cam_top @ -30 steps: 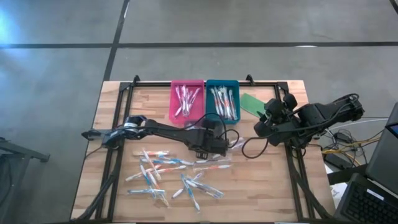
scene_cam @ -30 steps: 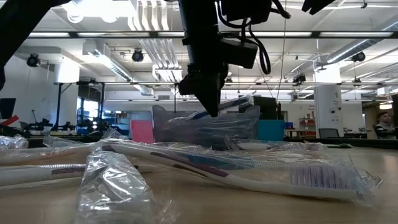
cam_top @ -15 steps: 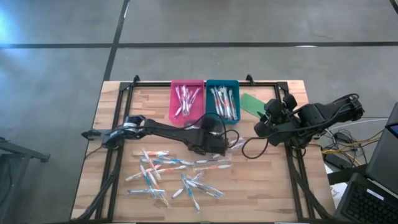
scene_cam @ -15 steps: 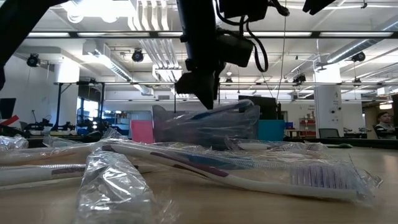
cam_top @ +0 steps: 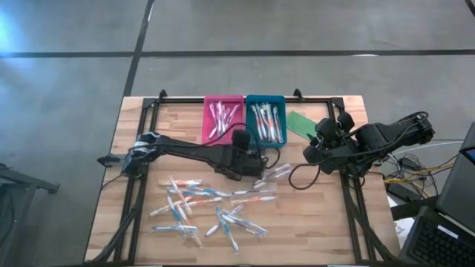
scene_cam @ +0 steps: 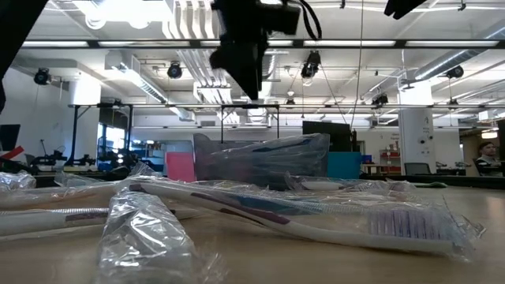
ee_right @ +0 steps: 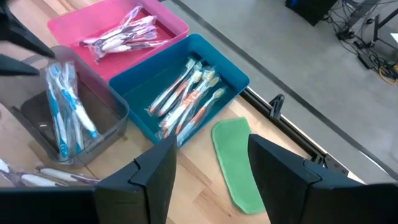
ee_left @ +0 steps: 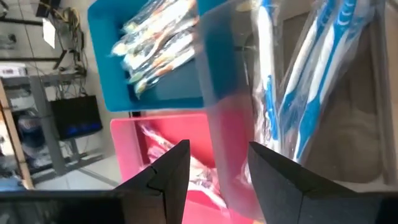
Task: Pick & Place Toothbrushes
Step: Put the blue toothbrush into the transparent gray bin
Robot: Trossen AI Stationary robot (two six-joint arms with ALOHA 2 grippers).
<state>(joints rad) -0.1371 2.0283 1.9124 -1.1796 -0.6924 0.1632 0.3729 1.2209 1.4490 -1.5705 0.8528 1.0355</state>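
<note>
- We judge a drop is done: our left hand (ee_left: 214,171) hangs spread and empty over the clear tray (ee_right: 99,93), where blue toothbrushes (ee_right: 65,109) lie beside the teal tray (ee_right: 236,78) and pink tray (ee_right: 177,25);
- next, we should reach for the loose toothbrushes (cam_top: 204,208) on the desk (cam_top: 319,230);
- our right hand (ee_right: 208,168) waits spread near the green piece (ee_right: 236,165);
- we can read no writing.

Two dark arms (cam_top: 193,153), looping black cables (cam_top: 297,176)
</note>
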